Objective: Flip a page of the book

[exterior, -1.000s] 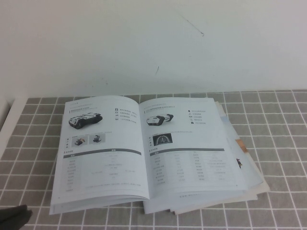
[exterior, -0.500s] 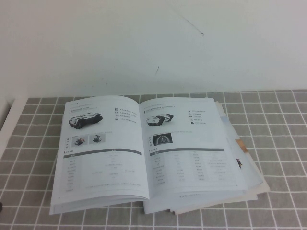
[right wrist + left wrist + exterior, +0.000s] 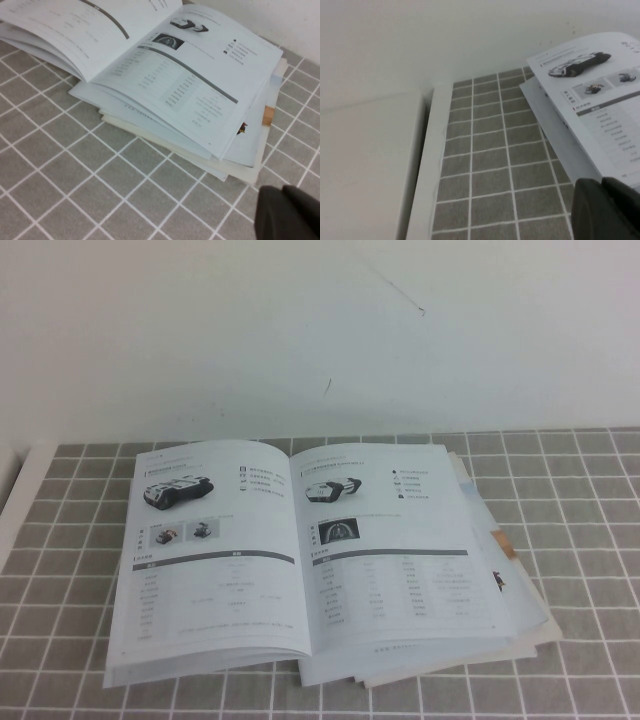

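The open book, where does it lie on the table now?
In the high view the open book lies mid-table on the grey tiled cloth, on a stack of other booklets, its far edge near the white wall.

only dark, matte black rounded casings showed: the left gripper [image 3: 607, 210] and the right gripper [image 3: 290, 212], each split by one seam.

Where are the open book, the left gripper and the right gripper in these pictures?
book [image 3: 300, 560]: high view, on the open spread near the spine.
left gripper [image 3: 607, 210]: left wrist view, on the dark finger body beside the book's corner.
right gripper [image 3: 290, 214]: right wrist view, on the dark closed fingers over the tiled mat.
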### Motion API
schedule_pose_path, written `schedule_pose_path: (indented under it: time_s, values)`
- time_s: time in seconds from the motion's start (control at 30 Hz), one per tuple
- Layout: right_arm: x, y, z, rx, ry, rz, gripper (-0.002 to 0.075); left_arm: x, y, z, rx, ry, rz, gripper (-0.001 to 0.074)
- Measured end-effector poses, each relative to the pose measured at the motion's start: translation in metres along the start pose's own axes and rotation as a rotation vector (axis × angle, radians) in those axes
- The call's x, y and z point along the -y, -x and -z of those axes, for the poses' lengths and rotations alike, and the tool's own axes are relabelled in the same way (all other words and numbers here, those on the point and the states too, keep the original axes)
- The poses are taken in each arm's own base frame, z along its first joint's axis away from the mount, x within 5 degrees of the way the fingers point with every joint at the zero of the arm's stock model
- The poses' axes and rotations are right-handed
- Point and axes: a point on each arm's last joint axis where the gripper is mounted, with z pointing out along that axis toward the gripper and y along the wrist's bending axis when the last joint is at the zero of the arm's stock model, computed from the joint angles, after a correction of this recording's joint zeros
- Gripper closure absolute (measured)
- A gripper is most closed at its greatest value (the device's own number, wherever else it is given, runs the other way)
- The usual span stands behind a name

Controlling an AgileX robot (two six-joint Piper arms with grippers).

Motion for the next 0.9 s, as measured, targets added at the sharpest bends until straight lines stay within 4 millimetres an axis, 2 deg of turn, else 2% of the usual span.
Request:
schedule_pose_path:
  time_s: [0.4,0.9]
  values:
    - [-0.0001,0.0000,0.0000,0.000,0.001,-0.001,0.0727,0.0024,-0.0079,0.0006,-0.095,-0.015,0.158,0.0738]
    - [-0.0001,0.0000,0.0000,0.000,0.001,-0.001,0.0727,0.0025,-0.0082,0.0007,-0.101,-0.017,0.165,0.0738]
